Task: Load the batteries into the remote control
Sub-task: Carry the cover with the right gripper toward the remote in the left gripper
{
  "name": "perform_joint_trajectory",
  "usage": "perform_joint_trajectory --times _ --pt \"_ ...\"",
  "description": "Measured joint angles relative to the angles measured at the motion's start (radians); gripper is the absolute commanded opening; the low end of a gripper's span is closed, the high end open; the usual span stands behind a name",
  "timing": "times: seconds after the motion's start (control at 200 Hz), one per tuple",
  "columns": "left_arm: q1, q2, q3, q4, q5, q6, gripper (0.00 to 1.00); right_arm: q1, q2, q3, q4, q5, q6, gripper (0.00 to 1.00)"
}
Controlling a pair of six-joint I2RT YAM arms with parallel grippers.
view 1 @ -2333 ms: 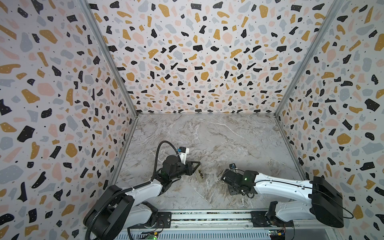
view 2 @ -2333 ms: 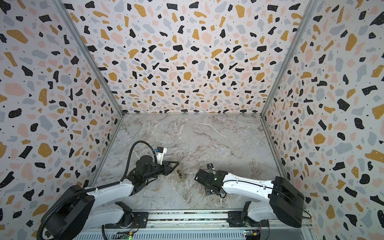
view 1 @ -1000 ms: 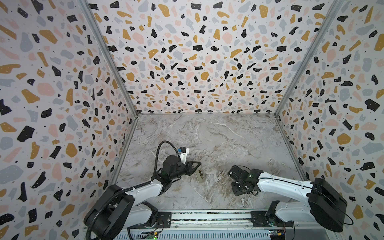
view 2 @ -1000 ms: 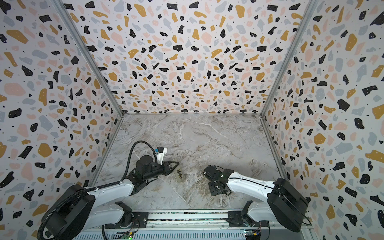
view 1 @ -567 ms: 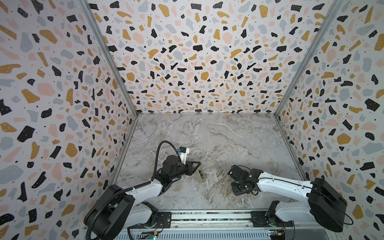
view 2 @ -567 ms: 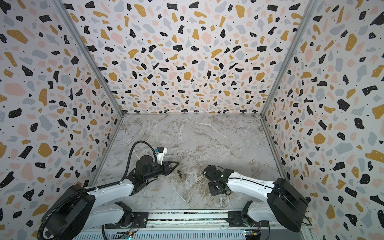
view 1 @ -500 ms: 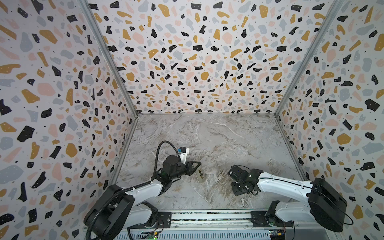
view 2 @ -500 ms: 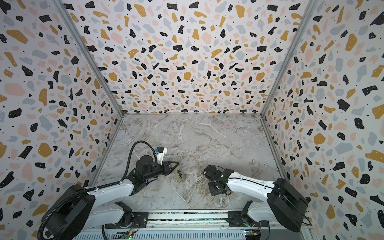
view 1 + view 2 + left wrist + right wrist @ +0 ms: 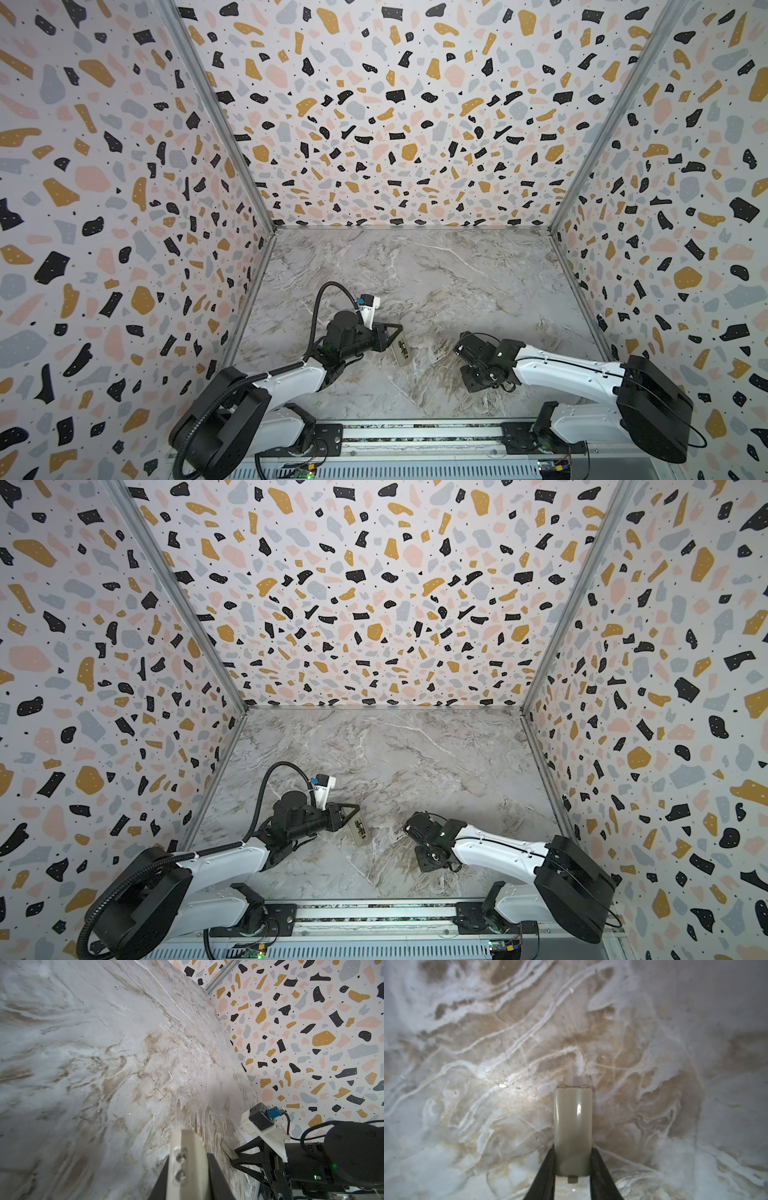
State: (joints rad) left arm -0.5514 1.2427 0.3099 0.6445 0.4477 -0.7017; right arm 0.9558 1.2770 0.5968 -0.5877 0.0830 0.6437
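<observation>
Toward the near left of the marble table, the left gripper was pinched tight on one end of the remote control, which angled out toward the near right. Small dark, gold-tipped batteries showed in its upturned back. Well apart to the right, the right gripper pointed down at a small grey cover lying flat on the table, its fingers drawn in against both long edges.

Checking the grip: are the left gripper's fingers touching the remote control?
Touching. Left wrist view shows both fingers pressed against the remote control's sides, no gap.
</observation>
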Motion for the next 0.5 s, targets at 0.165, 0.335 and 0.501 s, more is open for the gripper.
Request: perform_joint_trajectory --times 0.165,0.335,0.501 --pt "-0.003 0.007 0.0 0.019 0.0 -0.016 0.0 0.062 -0.013 0.037 0.017 0.027 -0.014 0.11" --pt "-0.006 0.016 0.0 0.044 0.008 -0.04 0.0 0.126 -0.065 0.1 0.069 0.061 -0.042 0.08" --pt "-0.007 0.028 0.0 0.076 0.014 -0.069 0.0 0.162 -0.088 0.135 0.134 0.078 -0.08 0.06"
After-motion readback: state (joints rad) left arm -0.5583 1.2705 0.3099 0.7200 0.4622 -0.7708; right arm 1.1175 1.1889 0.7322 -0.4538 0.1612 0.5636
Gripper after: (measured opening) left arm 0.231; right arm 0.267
